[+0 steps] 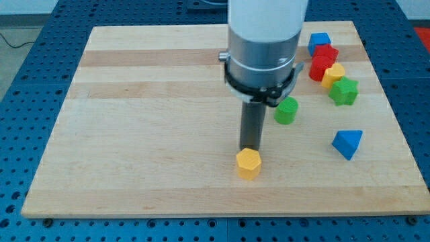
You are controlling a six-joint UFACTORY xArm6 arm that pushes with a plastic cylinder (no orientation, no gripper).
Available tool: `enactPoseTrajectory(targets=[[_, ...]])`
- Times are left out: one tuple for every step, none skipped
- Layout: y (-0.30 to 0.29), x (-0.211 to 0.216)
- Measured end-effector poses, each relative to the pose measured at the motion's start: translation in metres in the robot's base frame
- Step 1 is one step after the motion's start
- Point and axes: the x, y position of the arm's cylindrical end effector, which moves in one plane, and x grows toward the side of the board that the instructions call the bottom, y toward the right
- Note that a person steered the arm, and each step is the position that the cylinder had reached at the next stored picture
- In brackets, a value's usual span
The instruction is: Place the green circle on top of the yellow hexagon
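Note:
The yellow hexagon lies near the board's bottom middle. My tip stands right behind it, at its top edge, seemingly touching it. The green circle lies up and to the right of the hexagon, just right of the rod, apart from it. The arm's white and grey body hides the board behind the rod.
At the view's top right sit a blue block, two red blocks, a yellow block and a green star-like block, close together. A blue triangle lies at the right. The wooden board ends near the blue perforated table.

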Motion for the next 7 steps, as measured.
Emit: enactPoseTrajectory(targets=[[-0.014,0.008],[-0.019,-0.015],[-0.009,-0.044],[0.038,-0.044],[0.089,-0.044],[0.130,-0.056],[0.138,-0.091]])
